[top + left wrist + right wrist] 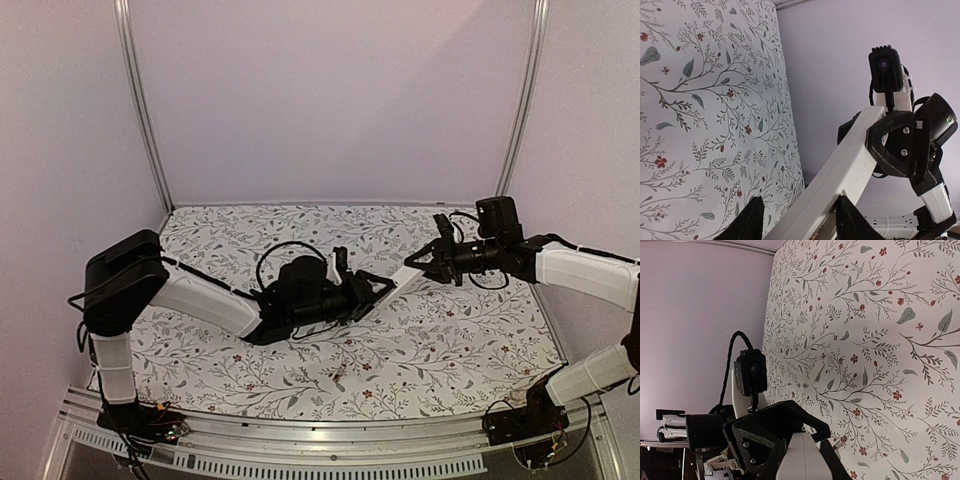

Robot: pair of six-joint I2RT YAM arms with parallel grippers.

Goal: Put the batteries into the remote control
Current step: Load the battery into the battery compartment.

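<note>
The white remote control [403, 276] hangs above the table between both grippers. My right gripper [418, 262] is shut on its right end; in the right wrist view the remote [802, 460] sits between my fingers. My left gripper [380, 285] straddles the other end. In the left wrist view the remote [840, 170] runs diagonally; one finger [847, 220] touches it, the other finger [752, 220] stands apart with table showing in the gap. One coppery battery [338, 378] lies on the table near the front, also in the right wrist view [840, 441]. The second battery is not clearly visible.
The table is covered in a floral-patterned sheet [450, 330]. Pale walls and two metal posts [140, 100] close off the back. A metal rail [330, 435] runs along the near edge by the arm bases.
</note>
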